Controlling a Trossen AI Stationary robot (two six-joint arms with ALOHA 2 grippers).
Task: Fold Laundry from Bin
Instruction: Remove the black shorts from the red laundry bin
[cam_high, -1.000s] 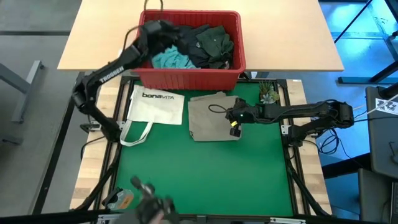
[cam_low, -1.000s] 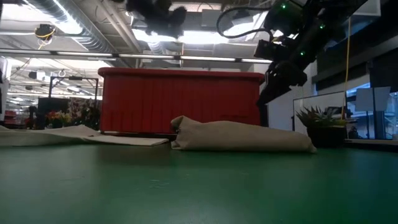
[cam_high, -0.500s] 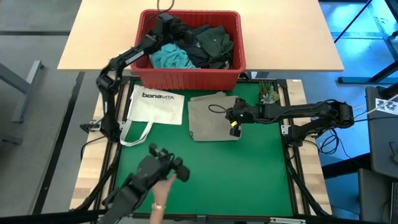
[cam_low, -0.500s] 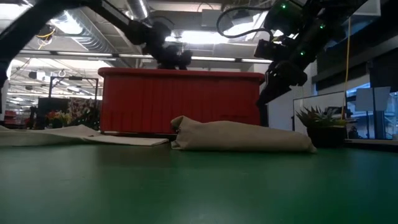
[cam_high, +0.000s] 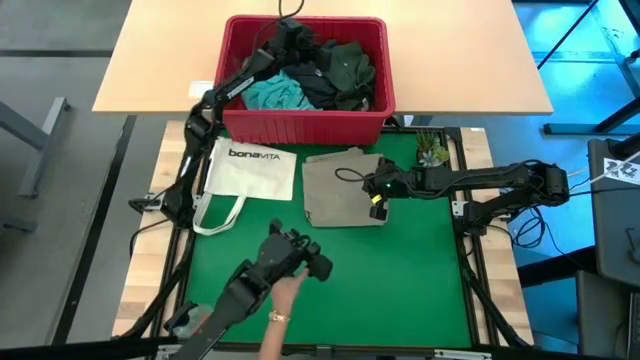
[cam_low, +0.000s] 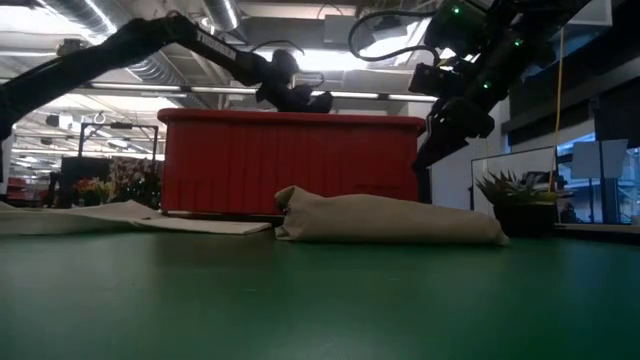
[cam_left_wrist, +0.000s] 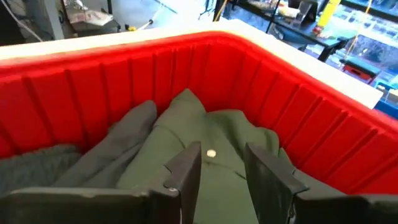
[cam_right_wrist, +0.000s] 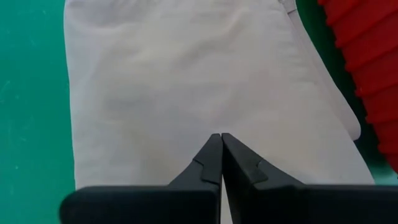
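The left gripper (cam_left_wrist: 222, 171), fingers parted and empty, is hovering inside the slotted red plastic bin (cam_left_wrist: 323, 99) with the crumpled dark green cloth garment (cam_left_wrist: 205, 134) lying directly ahead of its fingertips.

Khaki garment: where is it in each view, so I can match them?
High: khaki garment on the green mat, just in front of the red bin.
Low: tan mound before the bin.
Left wrist: not in it.
Right wrist: fills the frame.
Shared landmark: the bin.
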